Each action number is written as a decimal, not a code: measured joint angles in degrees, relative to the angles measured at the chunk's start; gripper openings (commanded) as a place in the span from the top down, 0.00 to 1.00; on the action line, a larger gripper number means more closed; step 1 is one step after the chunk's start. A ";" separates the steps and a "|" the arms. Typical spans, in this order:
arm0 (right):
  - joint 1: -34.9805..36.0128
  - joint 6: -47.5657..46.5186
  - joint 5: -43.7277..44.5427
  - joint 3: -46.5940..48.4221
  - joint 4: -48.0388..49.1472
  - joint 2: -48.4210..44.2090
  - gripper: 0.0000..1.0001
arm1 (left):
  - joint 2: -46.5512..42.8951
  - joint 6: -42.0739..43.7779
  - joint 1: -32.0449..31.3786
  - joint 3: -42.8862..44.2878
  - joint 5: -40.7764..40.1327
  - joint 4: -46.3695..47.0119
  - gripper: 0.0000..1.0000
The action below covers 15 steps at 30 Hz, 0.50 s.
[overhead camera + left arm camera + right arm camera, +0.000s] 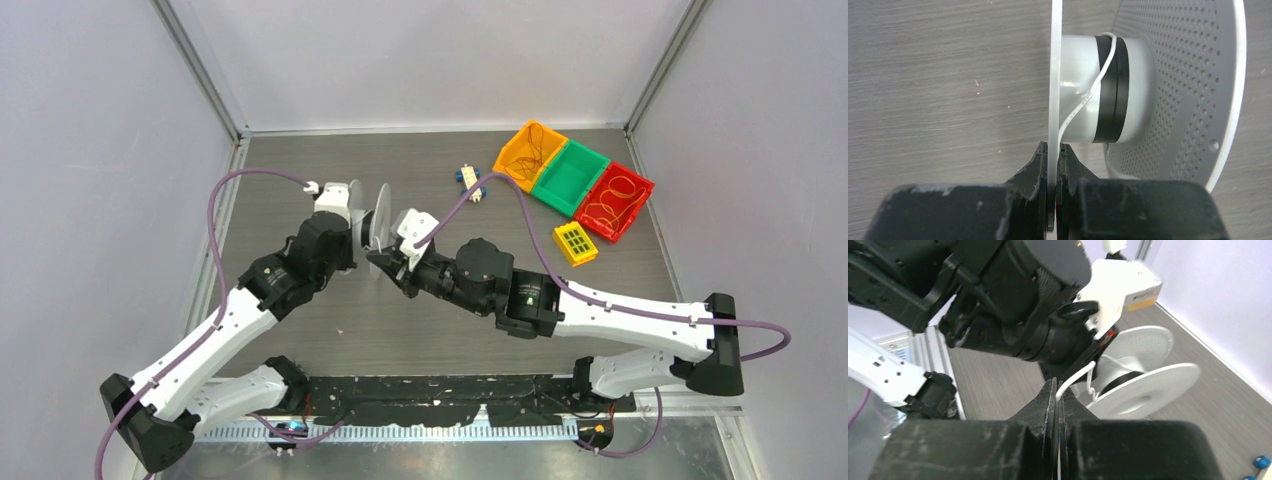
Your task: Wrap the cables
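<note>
A white spool (378, 228) with two round flanges is held up in the air above the table. My left gripper (1054, 150) is shut on the rim of one flange (1056, 75). The white cable (1093, 90) runs over the spool's hub (1108, 90), which has a black band. My right gripper (1056, 390) is shut on the white cable (1073, 379) just beside the spool (1143, 385); the cable leads from its jaws to the hub. In the top view the right gripper (388, 262) sits right of the spool and the left gripper (352, 232) left of it.
At the back right stand an orange bin (528, 152), a green bin (568, 176) and a red bin (612, 200) with wire coils, plus a small yellow tray (576, 243). A small white-and-blue part (468, 180) lies near them. Purple arm cords (520, 215) cross above the table.
</note>
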 measured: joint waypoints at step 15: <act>-12.26 -3.39 -4.31 7.15 -14.08 5.25 0.95 | -9.27 13.75 0.02 -3.52 23.02 -4.02 1.00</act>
